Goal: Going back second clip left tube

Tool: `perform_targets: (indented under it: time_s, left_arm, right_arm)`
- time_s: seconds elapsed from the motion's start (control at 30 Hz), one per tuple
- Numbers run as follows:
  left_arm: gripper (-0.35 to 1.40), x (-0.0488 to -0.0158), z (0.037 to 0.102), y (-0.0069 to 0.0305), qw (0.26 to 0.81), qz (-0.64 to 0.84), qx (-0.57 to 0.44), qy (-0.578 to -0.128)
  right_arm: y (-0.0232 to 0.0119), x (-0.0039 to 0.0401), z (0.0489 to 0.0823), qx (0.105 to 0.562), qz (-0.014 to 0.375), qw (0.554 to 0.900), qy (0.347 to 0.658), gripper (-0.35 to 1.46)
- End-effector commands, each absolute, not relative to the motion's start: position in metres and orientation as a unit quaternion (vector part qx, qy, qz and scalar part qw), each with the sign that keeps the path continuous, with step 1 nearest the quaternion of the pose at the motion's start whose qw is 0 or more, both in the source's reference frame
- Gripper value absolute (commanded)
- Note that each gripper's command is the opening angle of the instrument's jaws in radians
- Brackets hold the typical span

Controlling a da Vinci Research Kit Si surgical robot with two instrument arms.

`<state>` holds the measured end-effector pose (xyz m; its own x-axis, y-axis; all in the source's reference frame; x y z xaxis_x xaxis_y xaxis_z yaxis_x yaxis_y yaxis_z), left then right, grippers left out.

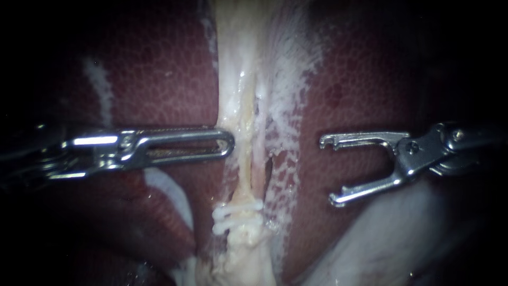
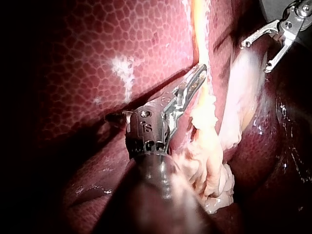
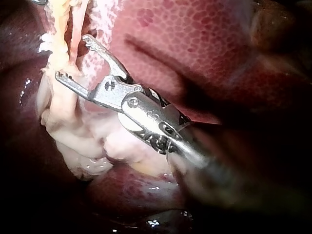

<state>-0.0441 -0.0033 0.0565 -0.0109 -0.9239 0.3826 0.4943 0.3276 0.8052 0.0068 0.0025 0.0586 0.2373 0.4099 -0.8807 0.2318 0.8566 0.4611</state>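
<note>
From where I stand, no readable writing, label or number shows on the mottled dark-red liver (image 1: 159,79) or the pale cream tube (image 1: 238,95).

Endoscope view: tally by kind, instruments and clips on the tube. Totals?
Instruments: 2 (left instrument, right instrument)
White clips on the tube: 2, as far as I can tell (upper clip, lower clip)
Total: 4

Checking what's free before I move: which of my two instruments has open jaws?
The right instrument: its jaws stand wide apart and empty, off the tube. The left instrument has its jaws lying together at the tube's edge.
</note>
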Motion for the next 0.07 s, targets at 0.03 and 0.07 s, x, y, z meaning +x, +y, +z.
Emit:
perform_targets:
  time_s: [0.03, 0.07]
  left_arm:
    - [-0.35, -0.0441, 0.0565, -0.0033, 0.665, -0.533, 0.228, -0.471]
    - [-0.35, -0.0441, 0.0565, -0.0034, 0.665, -0.533, 0.228, -0.471]
  right_arm:
    - [0.0025, 0.0068, 0.0586, 0.261, 0.06, 0.742, 0.615, 0.6]
    - [0.0025, 0.0068, 0.0586, 0.261, 0.06, 0.742, 0.615, 0.6]
